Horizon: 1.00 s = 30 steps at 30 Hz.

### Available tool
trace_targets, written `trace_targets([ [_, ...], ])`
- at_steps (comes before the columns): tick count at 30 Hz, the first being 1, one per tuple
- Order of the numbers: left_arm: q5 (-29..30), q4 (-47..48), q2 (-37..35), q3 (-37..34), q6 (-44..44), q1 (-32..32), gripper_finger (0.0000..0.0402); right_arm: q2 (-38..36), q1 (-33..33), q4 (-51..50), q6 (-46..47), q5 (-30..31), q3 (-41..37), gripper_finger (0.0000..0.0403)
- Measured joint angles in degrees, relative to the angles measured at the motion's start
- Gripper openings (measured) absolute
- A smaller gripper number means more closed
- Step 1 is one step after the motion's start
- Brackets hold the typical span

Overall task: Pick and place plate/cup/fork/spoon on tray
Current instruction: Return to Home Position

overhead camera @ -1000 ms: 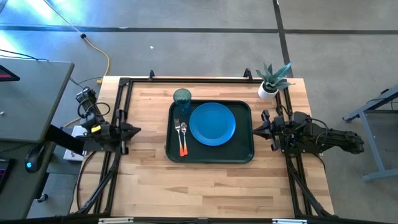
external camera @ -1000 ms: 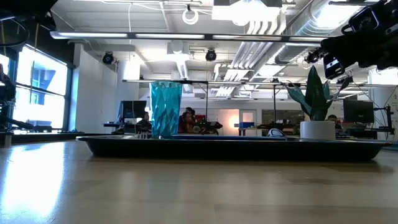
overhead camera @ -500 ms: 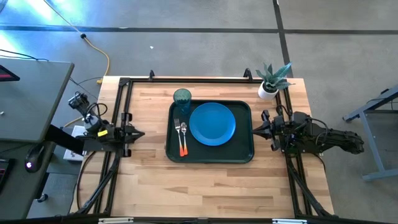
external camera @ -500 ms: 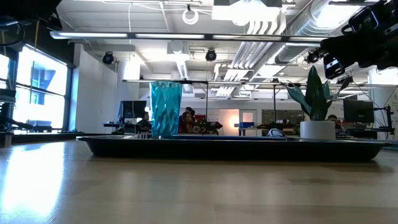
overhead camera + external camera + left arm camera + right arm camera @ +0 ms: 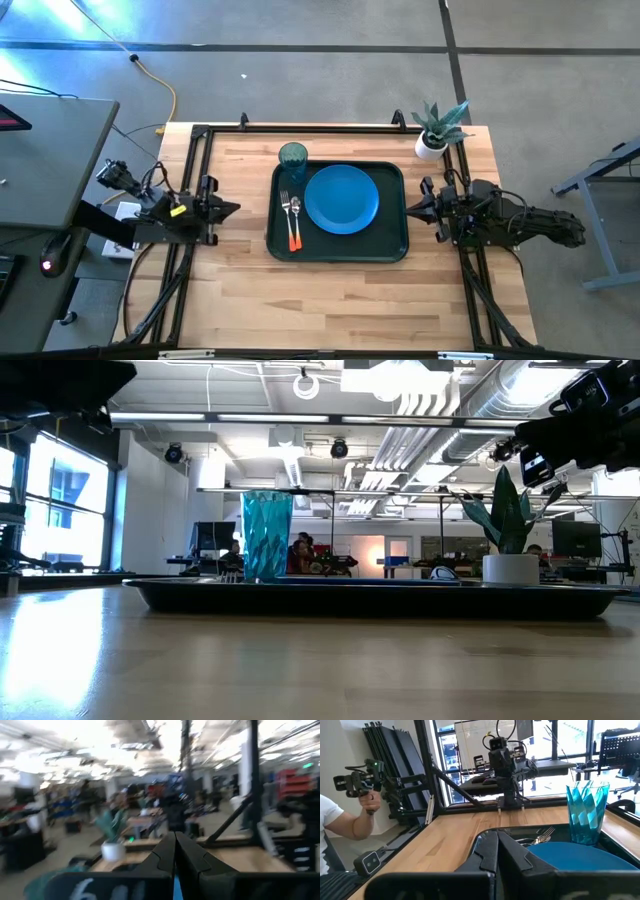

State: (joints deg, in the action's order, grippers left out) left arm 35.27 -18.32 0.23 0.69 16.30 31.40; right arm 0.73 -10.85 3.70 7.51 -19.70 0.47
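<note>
The dark tray lies mid-table. On it rest the blue plate, the fork and spoon side by side with orange handles toward the near edge, and the teal cup upright at its far left corner. The cup also shows in the low view and the right wrist view. My left gripper is shut and empty at the table's left edge, pointing at the tray. My right gripper is shut and empty just right of the tray.
A white pot with a green plant stands at the table's far right corner. Black frame rails run along the table's left, far and right sides. A person's hand holding a device shows beyond the table's near side.
My left gripper has moved a little toward the tray, its wrist swinging level. The tray and the things on it have stayed still.
</note>
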Motion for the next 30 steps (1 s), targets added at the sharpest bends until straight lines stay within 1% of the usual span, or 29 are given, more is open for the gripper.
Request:
trace_targets([
  [2, 3.77, 1.67, 0.02, 0.00, -1.32, 0.12, 0.0000, 0.00, 0.00, 0.00, -0.01, 0.00, 0.00, 0.0000],
  [4, 5.73, 1.78, -0.02, 0.00, -2.61, 0.76, 0.0000, 0.00, 0.00, -0.02, -0.01, 0.00, 0.00, 0.0000],
  [7, 4.10, 0.90, -0.02, 0.00, -1.10, 2.65, 0.0000, 0.01, 0.00, -0.02, -0.01, 0.01, 0.00, 0.0000],
  [9, -0.34, 0.34, -0.02, 0.00, 4.23, 3.32, 0.0000, 0.00, 0.00, -0.02, -0.01, 0.02, 0.00, 0.0000],
  [11, -7.11, 0.62, 0.03, 0.00, 8.63, 2.08, 0.0000, 0.00, 0.00, -0.02, -0.16, 0.02, 0.00, 0.0000],
  [13, -14.48, 0.25, 0.15, 0.00, 9.46, -0.83, 0.0000, 0.00, 0.00, -0.02, -2.51, 0.04, 0.00, 0.0000],
  [14, -16.93, 0.22, 0.13, 0.00, 9.29, -2.70, 0.0000, 0.01, 0.00, -0.02, -3.47, 0.05, 0.00, 0.0000],
  [18, -21.57, -2.47, 0.15, 0.00, 7.93, -11.16, 0.0000, 0.02, 0.00, -0.02, -2.22, 0.07, 0.00, 0.0000],
  [21, -25.94, -5.12, 0.20, 0.00, 4.16, -17.90, 0.0000, 0.01, 0.00, -0.02, 0.20, 0.04, 0.00, 0.0000],
  [24, -29.79, -8.58, 0.17, 0.00, -2.40, -23.52, 0.0000, 0.02, 0.00, -0.02, 1.48, 0.04, 0.00, 0.0000],
  [26, -32.48, -7.37, -0.02, 0.02, -8.36, -25.95, 0.0000, 0.02, 0.00, -0.02, 1.48, 0.04, 0.00, 0.0000],
  [28, -34.39, -4.75, 0.00, 0.02, -11.28, -27.26, 0.0000, 0.02, 0.00, -0.02, 1.48, 0.04, 0.00, 0.0000],
  [30, -33.23, -0.91, -0.02, 0.02, -13.13, -27.92, 0.0000, 0.02, 0.00, -0.02, 1.48, 0.04, 0.00, 0.0000],
])
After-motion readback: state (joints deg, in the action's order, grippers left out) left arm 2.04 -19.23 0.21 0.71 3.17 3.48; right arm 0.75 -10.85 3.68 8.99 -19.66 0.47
